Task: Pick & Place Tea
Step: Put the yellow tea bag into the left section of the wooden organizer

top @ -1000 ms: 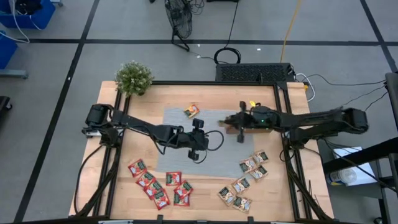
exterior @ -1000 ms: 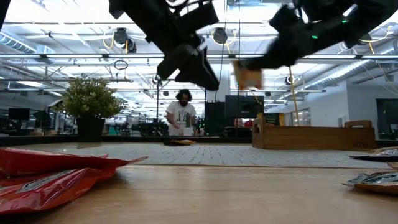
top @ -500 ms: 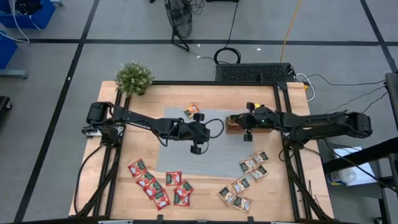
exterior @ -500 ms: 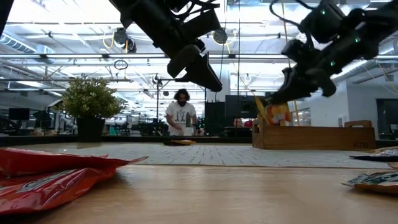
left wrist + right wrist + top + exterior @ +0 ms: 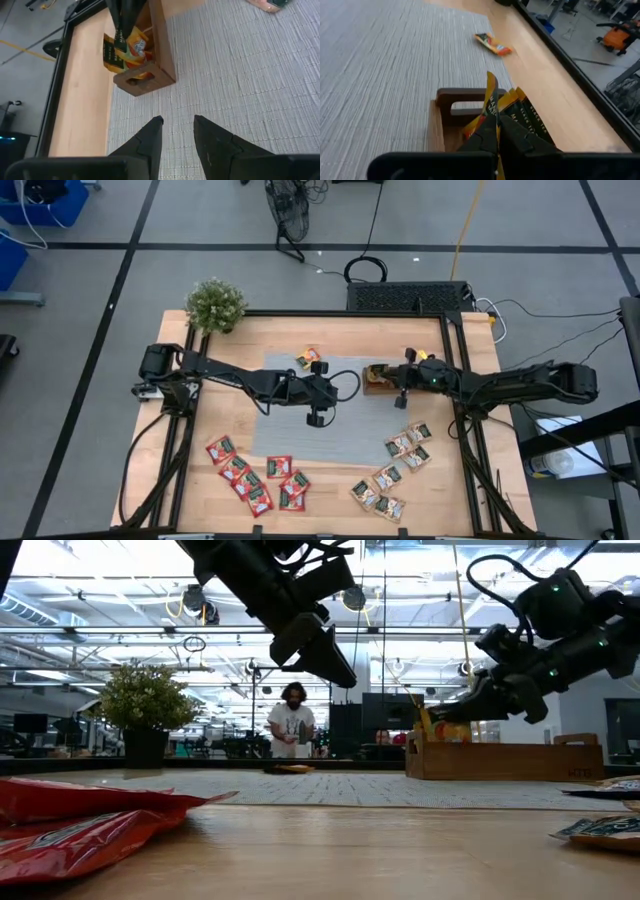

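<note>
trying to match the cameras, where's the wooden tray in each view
High view: wooden tray at the mat's right edge.
Low view: right of centre.
Left wrist view: near the top.
Right wrist view: low centre.
Shared landmark: the grey mat.

Two slender black jointed arms are showing from above, each ending in a two-fingered left tool (image 5: 316,418) or right tool (image 5: 399,399), with black cables looping beside the wrists. Small green indicator lights are glowing on the right arm's wrist housing. The fingers (image 5: 150,140) are appearing matte black, tapering to blunt tips.
</note>
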Motion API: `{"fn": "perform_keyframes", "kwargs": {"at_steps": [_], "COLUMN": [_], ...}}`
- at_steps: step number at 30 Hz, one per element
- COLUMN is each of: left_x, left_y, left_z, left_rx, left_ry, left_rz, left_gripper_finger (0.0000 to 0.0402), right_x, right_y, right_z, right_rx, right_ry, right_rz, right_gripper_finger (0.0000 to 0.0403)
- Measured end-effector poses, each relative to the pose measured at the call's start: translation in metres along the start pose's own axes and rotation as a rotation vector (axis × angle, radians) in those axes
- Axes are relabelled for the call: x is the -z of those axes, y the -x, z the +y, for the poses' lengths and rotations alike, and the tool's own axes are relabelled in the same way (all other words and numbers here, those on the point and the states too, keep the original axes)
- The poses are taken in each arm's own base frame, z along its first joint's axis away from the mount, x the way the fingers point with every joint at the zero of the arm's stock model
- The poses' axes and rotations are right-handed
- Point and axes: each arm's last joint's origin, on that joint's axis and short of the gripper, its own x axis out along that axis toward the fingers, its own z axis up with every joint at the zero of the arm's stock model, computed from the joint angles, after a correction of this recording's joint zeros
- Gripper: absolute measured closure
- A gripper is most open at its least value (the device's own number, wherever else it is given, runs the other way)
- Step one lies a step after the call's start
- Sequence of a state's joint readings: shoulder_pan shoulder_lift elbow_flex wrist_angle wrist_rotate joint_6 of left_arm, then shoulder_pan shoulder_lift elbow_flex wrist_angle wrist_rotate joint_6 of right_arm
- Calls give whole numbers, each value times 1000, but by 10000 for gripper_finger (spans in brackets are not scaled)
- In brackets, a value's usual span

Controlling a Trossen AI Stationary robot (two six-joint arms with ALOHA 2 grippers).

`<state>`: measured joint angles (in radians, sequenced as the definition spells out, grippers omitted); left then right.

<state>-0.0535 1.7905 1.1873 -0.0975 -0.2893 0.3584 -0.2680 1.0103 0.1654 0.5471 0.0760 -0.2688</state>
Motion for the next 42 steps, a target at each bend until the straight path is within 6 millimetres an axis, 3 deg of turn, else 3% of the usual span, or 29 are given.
{"fn": "perform_keyframes", "kwargs": {"at_steps": [16,26,33,42], "left_x": [-4,-4,-4,-3], "left_y": [0,0,0,0], "left_z": [3,3,3,2], "left_rx": [-20,-20,-19,-17], "left_ry": [17,16,17,9], "left_rz": [-42,-43,-39,-35], "left_gripper_finger": [284,284,284,284], "right_x": [3,10,15,17], "right_y": [2,-12,-17,-17], "right_z": [1,2,0,1], "right_rx": [11,25,127,125], "right_ry": [-52,-58,-60,-82], "right_rz": [-53,-48,-19,-1], "right_gripper_finger": [403,403,403,362]}}
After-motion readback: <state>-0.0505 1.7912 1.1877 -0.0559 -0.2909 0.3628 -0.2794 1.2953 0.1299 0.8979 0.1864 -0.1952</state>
